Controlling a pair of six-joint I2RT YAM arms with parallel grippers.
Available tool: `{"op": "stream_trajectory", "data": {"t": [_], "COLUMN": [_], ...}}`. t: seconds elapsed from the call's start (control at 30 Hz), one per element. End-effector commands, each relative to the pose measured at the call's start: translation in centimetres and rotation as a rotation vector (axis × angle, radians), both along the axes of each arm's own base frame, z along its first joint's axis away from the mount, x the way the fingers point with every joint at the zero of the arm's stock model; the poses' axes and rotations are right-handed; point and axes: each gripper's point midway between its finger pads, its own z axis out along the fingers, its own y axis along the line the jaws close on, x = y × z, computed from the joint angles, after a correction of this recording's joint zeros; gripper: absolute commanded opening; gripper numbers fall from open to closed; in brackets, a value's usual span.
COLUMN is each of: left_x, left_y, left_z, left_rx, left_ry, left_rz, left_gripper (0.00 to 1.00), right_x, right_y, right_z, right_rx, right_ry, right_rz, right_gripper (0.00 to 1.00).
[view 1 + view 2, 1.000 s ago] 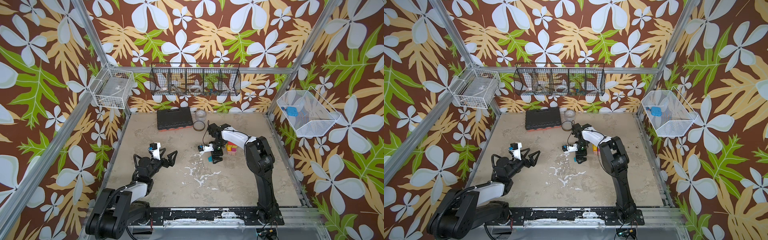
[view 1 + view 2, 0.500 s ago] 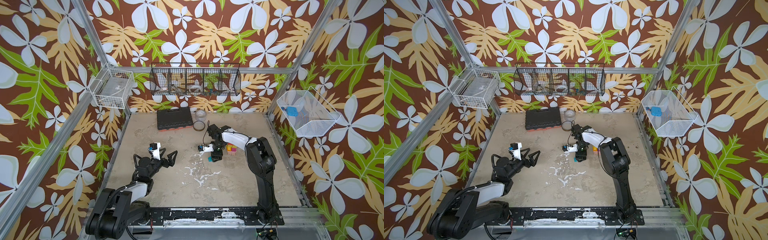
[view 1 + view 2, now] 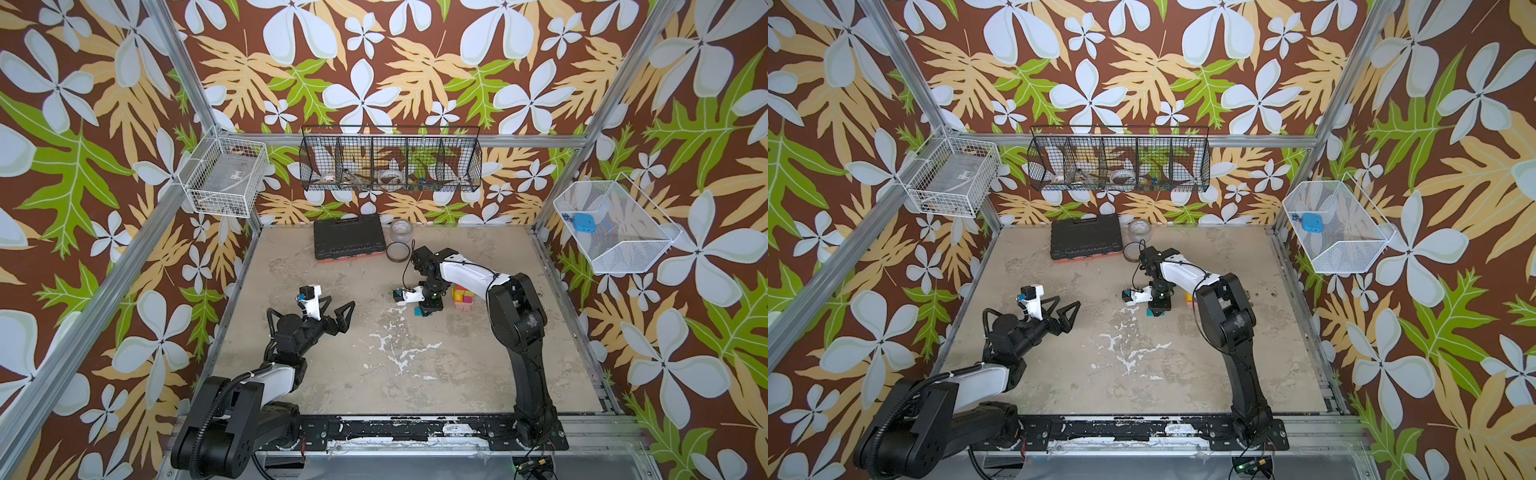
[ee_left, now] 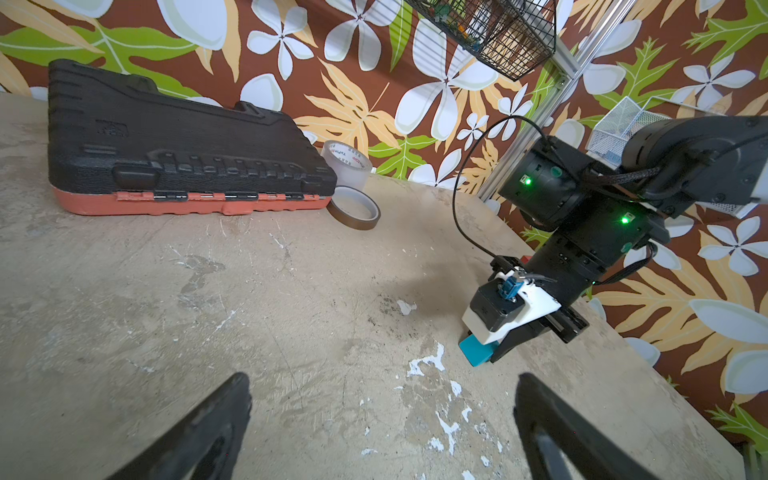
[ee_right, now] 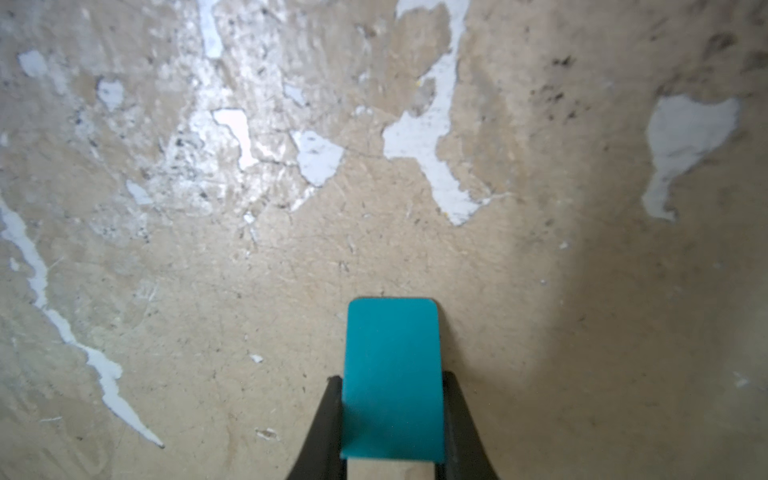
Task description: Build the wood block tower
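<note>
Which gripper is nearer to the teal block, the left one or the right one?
Right. The right gripper is shut on the teal block; the left gripper stands open, well apart from it.

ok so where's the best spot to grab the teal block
By its two long, parallel side faces, coming straight down from above. The teal block lies low on the table, so only those flat sides are free for the fingers. The right gripper pinches it that way now.

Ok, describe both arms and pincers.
Both have black joints and white shells. The right arm carries a thin looped black cable and green wrist lights; the left arm a ribbed black hose. The left pincer and right pincer have black tapered fingers.
</note>
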Motion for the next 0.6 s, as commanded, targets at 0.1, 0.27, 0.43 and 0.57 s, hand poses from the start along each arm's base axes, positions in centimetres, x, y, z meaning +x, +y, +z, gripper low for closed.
{"op": "stream_trajectory", "data": {"t": [0.1, 0.27, 0.43, 0.57], "left_x": [0.0, 0.0, -0.1, 0.0], "left_y": [-0.2, -0.1, -0.2, -0.2], "left_z": [0.9, 0.9, 0.9, 0.9], "left_rx": [0.002, 0.002, 0.002, 0.002], "left_ry": [-0.043, -0.042, -0.042, -0.042], "left_rz": [-0.011, -0.011, -0.014, -0.013], "left_gripper": [1.0, 1.0, 1.0, 1.0], "right_x": [1.2, 2.4, 3.2, 3.3], "right_y": [-0.7, -2.5, -5.0, -6.4], "right_z": [4.3, 8.5, 11.9, 14.0], "right_rx": [0.038, 0.095, 0.18, 0.252], "right_ry": [-0.112, -0.216, -0.269, -0.302], "right_rz": [0.028, -0.014, -0.09, -0.128], "right_gripper": [0.0, 0.0, 0.0, 0.0]}}
